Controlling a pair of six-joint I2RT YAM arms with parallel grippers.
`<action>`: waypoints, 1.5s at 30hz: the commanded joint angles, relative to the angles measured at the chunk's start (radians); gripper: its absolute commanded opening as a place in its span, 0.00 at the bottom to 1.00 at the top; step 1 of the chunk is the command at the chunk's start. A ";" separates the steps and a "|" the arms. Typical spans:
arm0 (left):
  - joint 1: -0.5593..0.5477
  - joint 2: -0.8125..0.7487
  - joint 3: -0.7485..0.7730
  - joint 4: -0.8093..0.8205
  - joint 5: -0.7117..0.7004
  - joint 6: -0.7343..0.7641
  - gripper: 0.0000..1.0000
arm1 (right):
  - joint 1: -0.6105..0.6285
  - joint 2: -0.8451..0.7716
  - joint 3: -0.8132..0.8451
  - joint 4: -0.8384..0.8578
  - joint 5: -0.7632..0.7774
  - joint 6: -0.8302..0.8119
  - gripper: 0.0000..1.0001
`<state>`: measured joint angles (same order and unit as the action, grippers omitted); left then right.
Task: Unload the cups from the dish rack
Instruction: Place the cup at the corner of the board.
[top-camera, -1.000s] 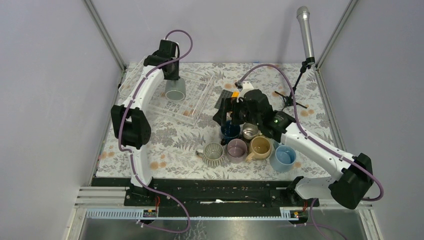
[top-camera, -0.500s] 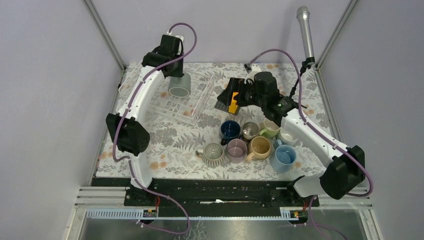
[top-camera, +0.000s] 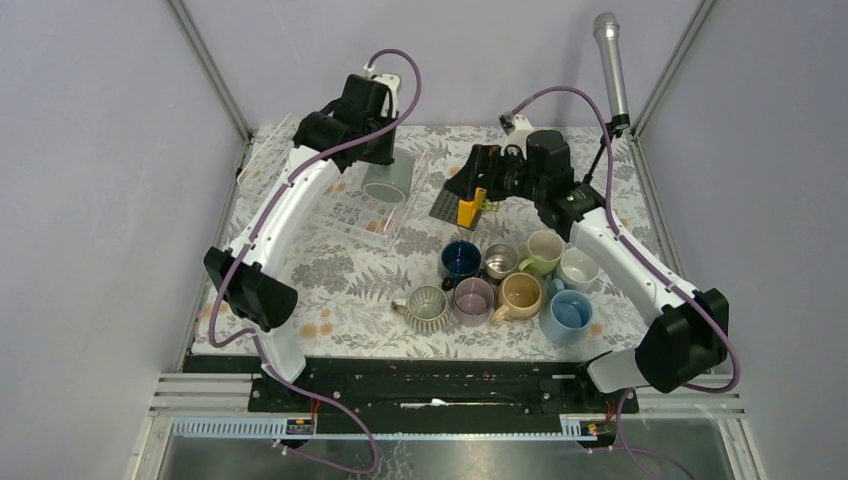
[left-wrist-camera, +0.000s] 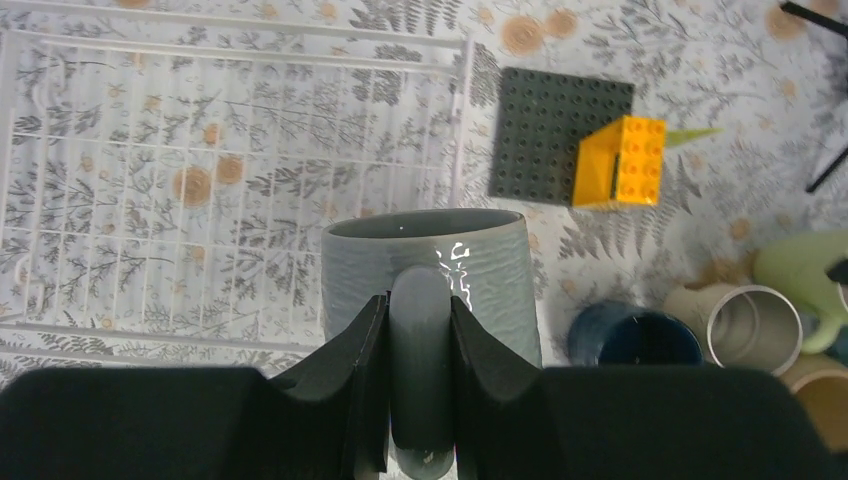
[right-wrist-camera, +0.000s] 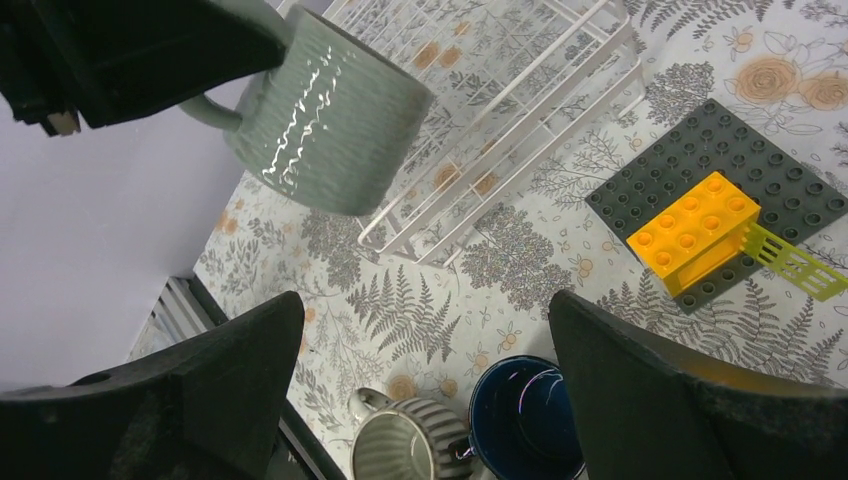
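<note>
Eight mugs (top-camera: 520, 295) sit bunched on the table (top-camera: 340, 290) in front of the right arm, so most of the unloading looks done. Number nine, the grey mug (top-camera: 387, 182), is up in the air: the left pincer (left-wrist-camera: 419, 320) is squeezed nearly closed on its handle, holding it over the edge of the dish rack (left-wrist-camera: 466, 120) nearest the cluster. No cups show in the bit of rack the wrist view covers. The right pincer (right-wrist-camera: 425, 310) is spread wide with nothing in it, hovering near the studded plate (right-wrist-camera: 740, 140) and yellow block (right-wrist-camera: 700, 230). My guess is this is the last one, and it just needs carrying over and setting down with the rest.
</note>
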<state>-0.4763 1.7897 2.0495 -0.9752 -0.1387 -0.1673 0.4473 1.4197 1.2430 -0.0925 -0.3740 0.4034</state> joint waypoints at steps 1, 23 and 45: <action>-0.066 -0.089 0.075 0.016 0.003 -0.014 0.00 | -0.031 -0.042 0.018 0.048 -0.107 -0.056 1.00; -0.277 -0.277 -0.097 -0.001 0.277 0.081 0.00 | -0.118 -0.186 -0.189 0.278 -0.637 -0.039 1.00; -0.306 -0.231 -0.062 0.003 0.352 0.112 0.00 | -0.101 -0.061 -0.277 0.744 -0.862 0.297 0.97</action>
<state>-0.7750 1.5597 1.9217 -1.0706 0.1677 -0.0681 0.3344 1.3449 0.9688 0.5259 -1.1744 0.6434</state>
